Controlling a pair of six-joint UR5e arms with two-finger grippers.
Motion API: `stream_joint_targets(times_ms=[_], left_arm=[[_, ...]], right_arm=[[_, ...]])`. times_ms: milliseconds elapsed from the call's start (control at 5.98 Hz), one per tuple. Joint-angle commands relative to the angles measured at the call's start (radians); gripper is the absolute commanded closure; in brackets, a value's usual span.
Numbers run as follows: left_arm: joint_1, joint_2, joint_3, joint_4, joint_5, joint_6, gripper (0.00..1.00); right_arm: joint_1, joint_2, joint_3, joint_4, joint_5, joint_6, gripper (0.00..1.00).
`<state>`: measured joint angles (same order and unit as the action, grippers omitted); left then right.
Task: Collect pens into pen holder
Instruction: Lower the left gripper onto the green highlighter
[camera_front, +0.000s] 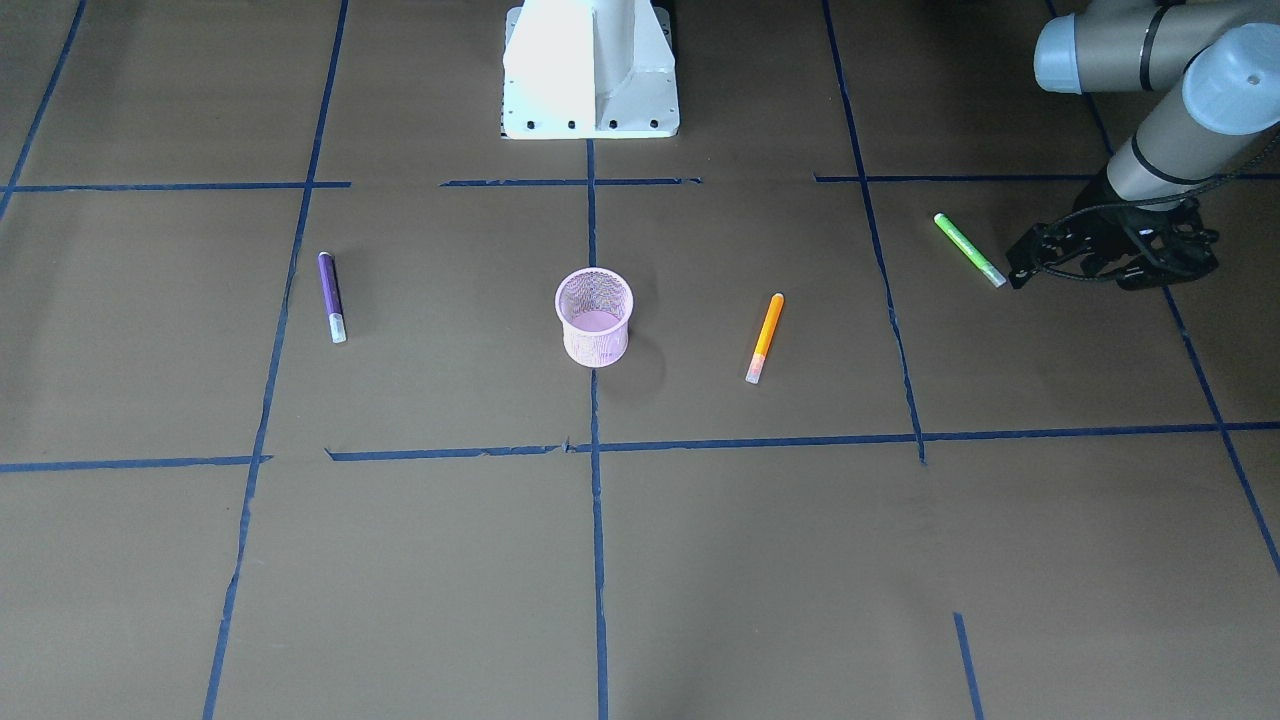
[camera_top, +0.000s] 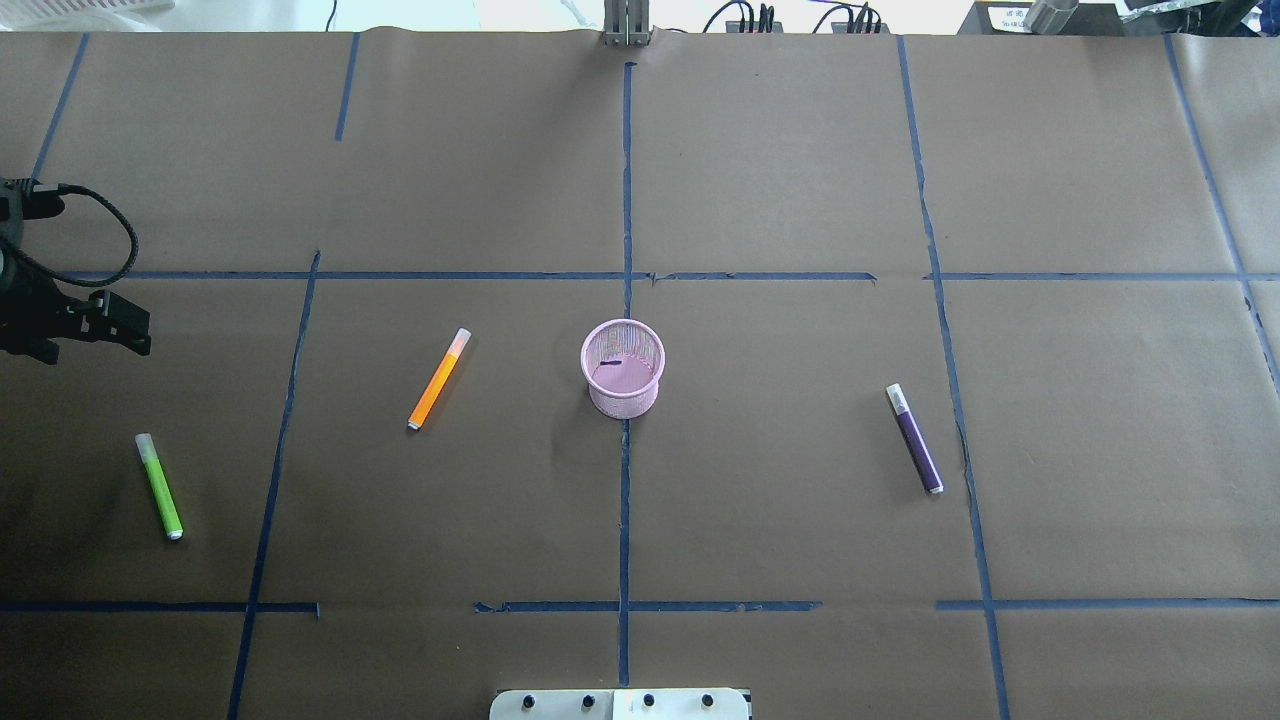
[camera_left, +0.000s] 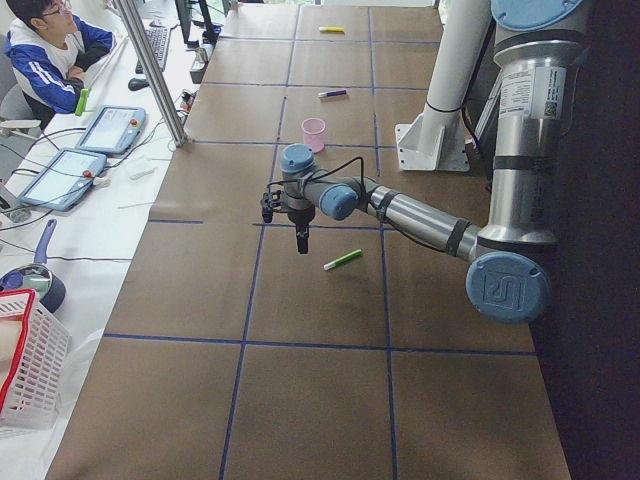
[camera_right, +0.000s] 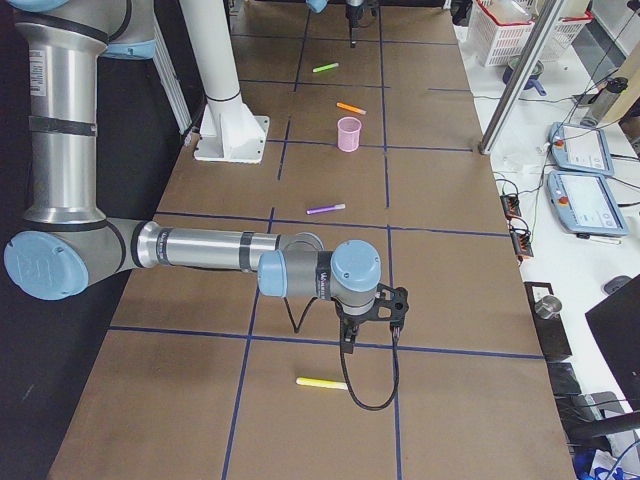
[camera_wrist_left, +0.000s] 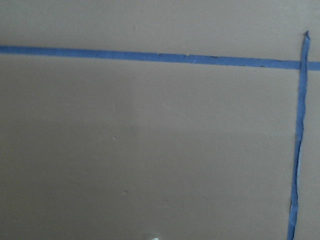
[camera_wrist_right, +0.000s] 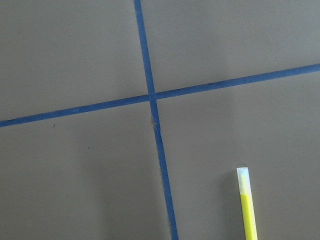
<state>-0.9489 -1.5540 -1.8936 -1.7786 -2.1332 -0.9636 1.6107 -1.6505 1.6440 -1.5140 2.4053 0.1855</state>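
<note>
The pink mesh pen holder (camera_front: 595, 317) (camera_top: 623, 368) stands upright at the table's middle and has no pens in it. The orange pen (camera_front: 765, 337) (camera_top: 439, 378) lies a little to its left-arm side. The green pen (camera_front: 968, 249) (camera_top: 159, 486) lies further out. The purple pen (camera_front: 331, 297) (camera_top: 915, 438) lies on the right-arm side. My left gripper (camera_front: 1105, 262) (camera_top: 70, 325) hovers beside the green pen, open and empty. My right gripper (camera_right: 370, 335) shows only in the exterior right view, above a yellow pen (camera_right: 322, 383) (camera_wrist_right: 247, 205). It is open.
The white robot base (camera_front: 590, 70) stands at the robot's side of the table. Blue tape lines cross the brown table cover. Beyond the far edge are an operator (camera_left: 45, 50), tablets (camera_left: 105, 128) and a white basket (camera_left: 30, 370).
</note>
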Motion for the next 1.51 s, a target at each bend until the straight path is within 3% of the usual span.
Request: stream_joint_targets(times_ms=[0, 502, 837, 1339], left_arm=[[0.096, 0.04, 0.019, -0.069, 0.062, -0.156, 0.0], [0.172, 0.114, 0.073, -0.306, 0.076, -0.293, 0.0], [0.246, 0.091, 0.112, -0.326, 0.121, -0.372, 0.0], [0.243, 0.097, 0.09, -0.341, 0.112, -0.366, 0.0]], right_arm=[[0.0, -0.002, 0.0, 0.0, 0.002, 0.0, 0.0], [0.0, -0.003, 0.0, 0.002, 0.0, -0.004, 0.0], [0.0, -0.002, 0.002, 0.0, 0.0, -0.003, 0.0], [0.0, -0.002, 0.002, 0.0, 0.0, -0.003, 0.0]])
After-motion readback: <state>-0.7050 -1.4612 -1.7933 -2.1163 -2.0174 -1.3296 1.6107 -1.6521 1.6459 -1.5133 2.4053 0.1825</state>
